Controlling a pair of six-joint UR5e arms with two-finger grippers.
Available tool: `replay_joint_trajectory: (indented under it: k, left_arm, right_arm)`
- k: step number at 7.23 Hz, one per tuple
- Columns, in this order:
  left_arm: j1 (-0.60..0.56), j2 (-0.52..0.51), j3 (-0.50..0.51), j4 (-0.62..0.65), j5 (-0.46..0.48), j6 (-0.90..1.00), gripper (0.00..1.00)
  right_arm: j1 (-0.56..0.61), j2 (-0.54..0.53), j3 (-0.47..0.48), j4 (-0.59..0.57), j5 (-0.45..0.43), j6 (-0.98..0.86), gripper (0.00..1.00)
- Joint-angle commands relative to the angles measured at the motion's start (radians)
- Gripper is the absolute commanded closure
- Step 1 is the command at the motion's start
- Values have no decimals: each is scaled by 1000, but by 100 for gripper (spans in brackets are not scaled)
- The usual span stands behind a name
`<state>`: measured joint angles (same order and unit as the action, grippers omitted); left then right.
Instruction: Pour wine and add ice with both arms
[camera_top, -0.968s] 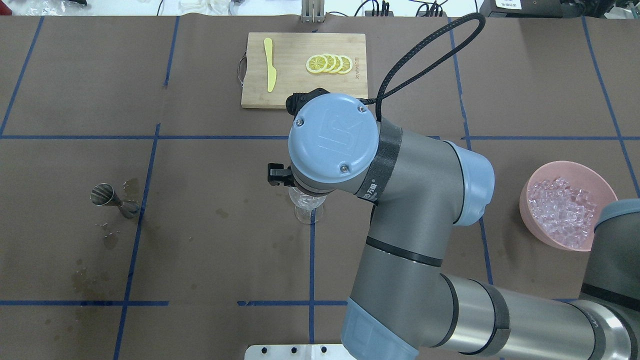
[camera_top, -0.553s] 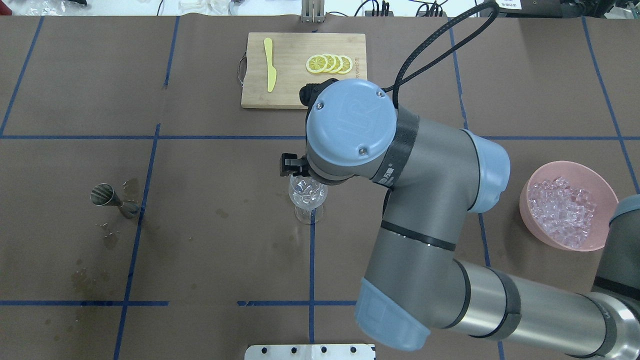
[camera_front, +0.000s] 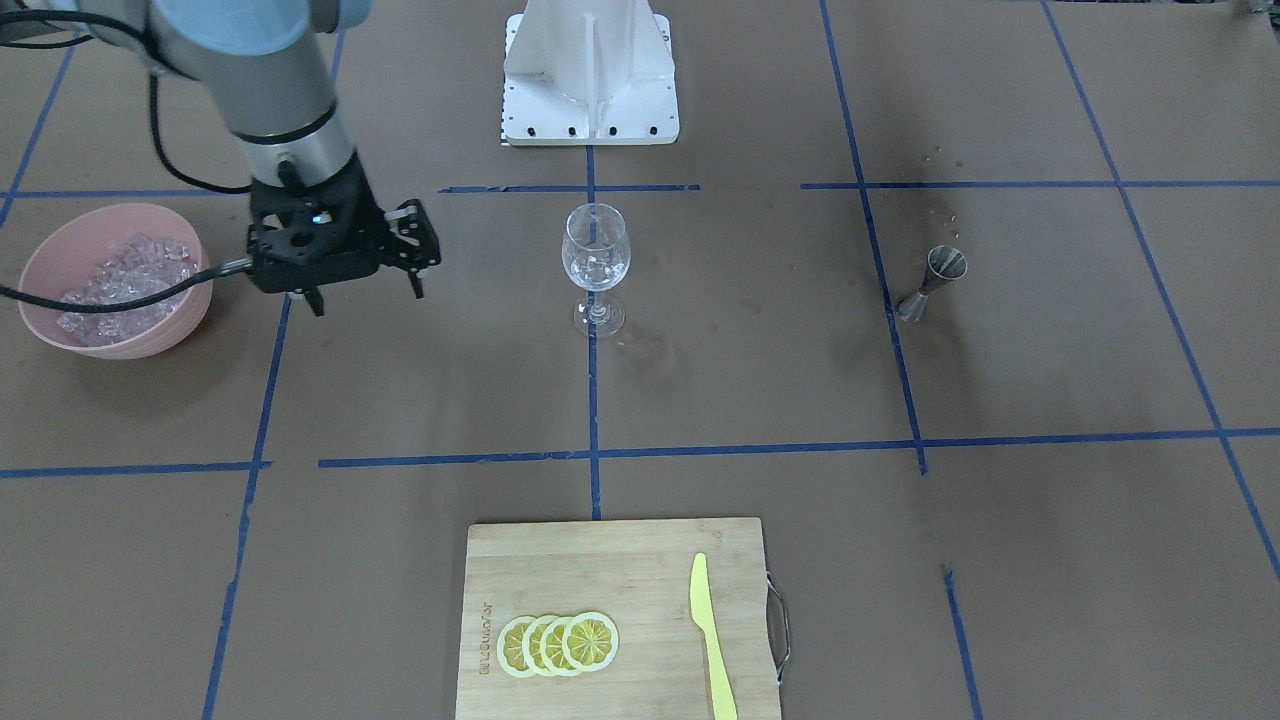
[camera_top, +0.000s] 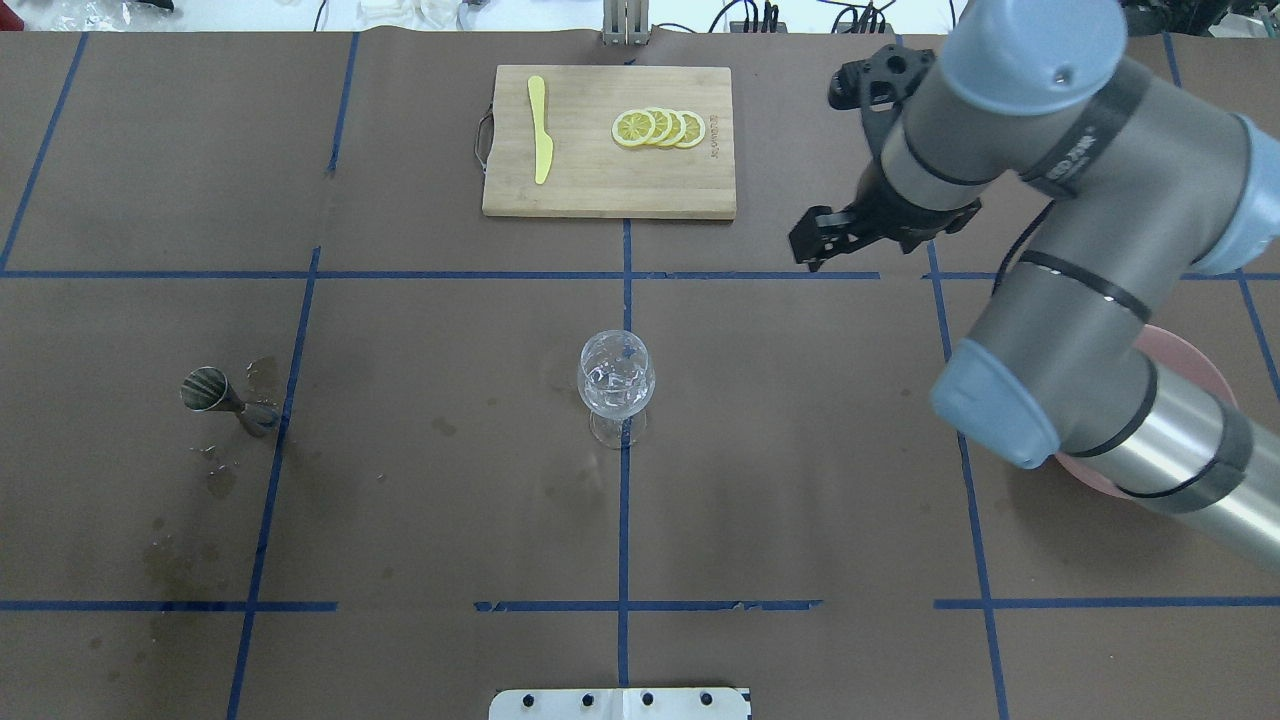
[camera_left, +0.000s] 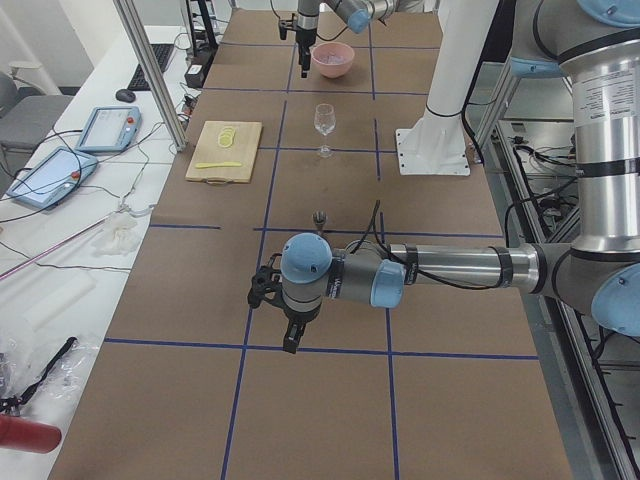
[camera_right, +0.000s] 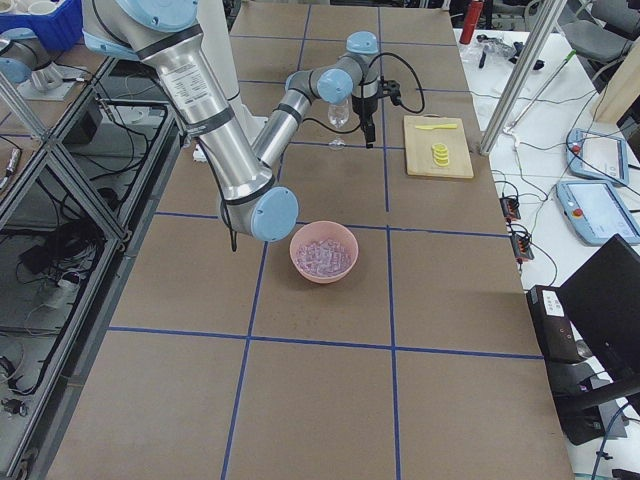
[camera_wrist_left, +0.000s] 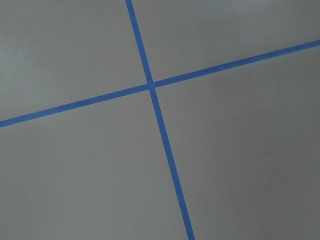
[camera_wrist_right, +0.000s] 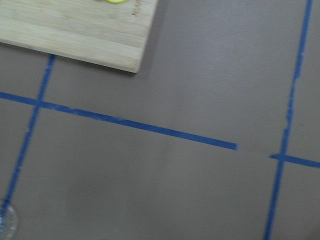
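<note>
The clear stemmed glass (camera_top: 616, 385) stands at the table's middle, and it also shows in the front view (camera_front: 596, 262). Small clear ice chunks (camera_top: 613, 377) lie in its bowl. I see no dark wine in it. More ice (camera_front: 120, 272) fills the pink bowl (camera_front: 170, 328). My right gripper (camera_front: 368, 298) is open and empty. It hangs above the table between the glass and the bowl, and shows in the overhead view (camera_top: 815, 245) too. My left gripper (camera_left: 290, 335) shows only in the exterior left view, near the table's end. I cannot tell its state.
A steel jigger (camera_top: 215, 395) stands on the robot's left with wet stains around it. A bamboo cutting board (camera_top: 608, 140) at the far side carries lemon slices (camera_top: 658, 128) and a yellow knife (camera_top: 540, 130). The right arm covers part of the pink bowl (camera_top: 1195, 355).
My right arm has swung away from above the glass, to the right and toward the far side. The glass now stands uncovered with ice in it.
</note>
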<state>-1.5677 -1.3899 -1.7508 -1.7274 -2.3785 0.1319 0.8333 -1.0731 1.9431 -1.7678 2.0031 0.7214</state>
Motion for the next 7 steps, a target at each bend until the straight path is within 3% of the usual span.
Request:
replay_joint_trajectory:
  k: [1,2,4,6,7]
  left_arm:
    - [0,2,16,0,36,0,0]
    - [1,14,14,0,41,0,0]
    - [2,15,22,0,39,-8,0]
    - [0,44,11,2,36,-8,0]
    - [0,51,7,5,30,-9,0]
  right_arm:
    - [197,-248,10,45,112,-342,0]
    - [287,-371,5,45,117,-470,0]
    - [465,-545,-21,48,132,-529,0]
    - [658,-580,-123,48,240,-816,0]
    - [711,-628,-154,50,267,-862,0]
